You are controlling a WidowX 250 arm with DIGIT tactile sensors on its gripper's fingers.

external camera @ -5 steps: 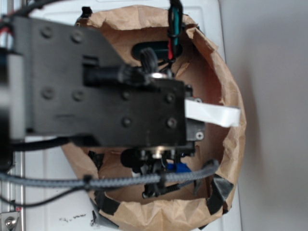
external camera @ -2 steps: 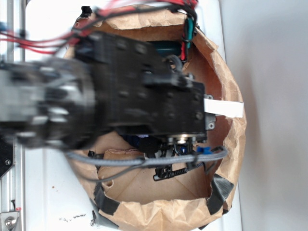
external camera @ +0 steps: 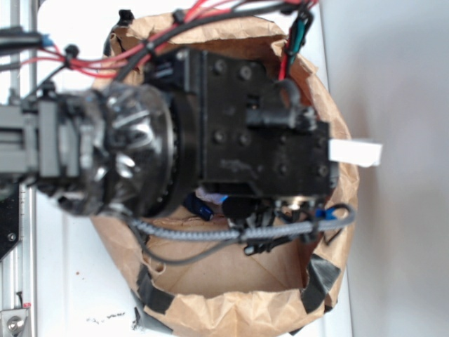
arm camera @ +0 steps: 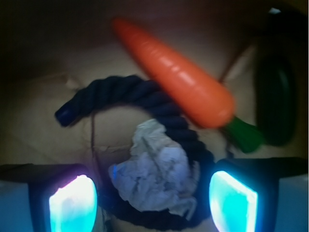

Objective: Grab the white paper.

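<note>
In the wrist view the white paper (arm camera: pixel 155 170), a crumpled off-white ball, lies on the brown bag floor inside a loop of dark rope (arm camera: pixel 145 94). My gripper (arm camera: pixel 153 199) is open, its two glowing cyan pads (arm camera: pixel 72 203) standing left and right of the ball without touching it. An orange toy carrot (arm camera: pixel 176 72) lies diagonally beyond the paper. In the exterior view the black arm and gripper body (external camera: pixel 259 144) cover the upper part of the bag and hide most of the paper.
A large crinkled brown paper bag (external camera: pixel 337 203) surrounds everything, its walls close on all sides. A dark green object (arm camera: pixel 276 104) lies right of the carrot. A flat white tab (external camera: pixel 355 152) sticks out past the bag's right rim. Cables (external camera: pixel 238 235) hang across the bag.
The arm has swung right and deeper into the bag; the wrist body and white tab now sit further right, past the bag's rim.
</note>
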